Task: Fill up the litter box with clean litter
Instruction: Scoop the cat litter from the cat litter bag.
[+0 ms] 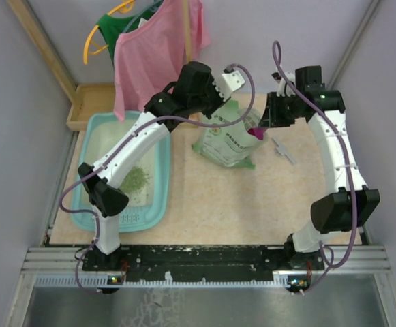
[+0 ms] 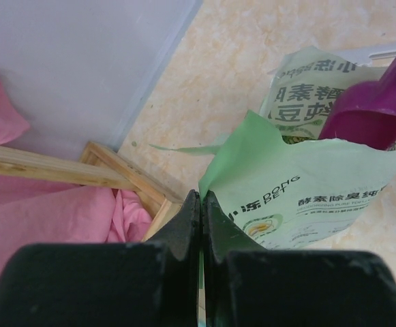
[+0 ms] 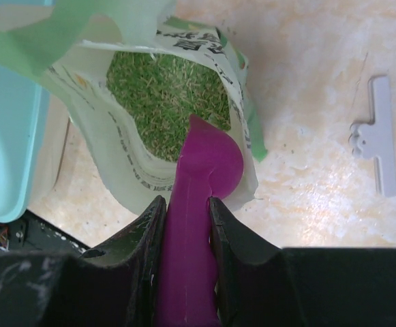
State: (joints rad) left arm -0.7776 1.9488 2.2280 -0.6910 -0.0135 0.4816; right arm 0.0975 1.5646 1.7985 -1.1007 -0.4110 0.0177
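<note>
The light-teal litter box (image 1: 94, 208) lies at the table's left, with a small patch of clean litter (image 1: 135, 178) on its whitish base. More clean litter (image 3: 158, 87) fills the open pale green bag (image 1: 228, 144), which stands to the right of the box. My left gripper (image 2: 202, 199) is shut on the bag's torn top edge (image 2: 252, 157) and holds the mouth open. My right gripper (image 3: 186, 206) is shut on the handle of the magenta scoop (image 3: 208, 167). The scoop's bowl sits at the bag's mouth, just above the granules.
A wooden tray (image 1: 88, 102) lies behind the litter box. A pink cloth (image 1: 153, 54) hangs over it, next to yellow and green hangers. A grey bag clip (image 3: 378, 133) lies on the table to the right of the bag. Walls close in both sides.
</note>
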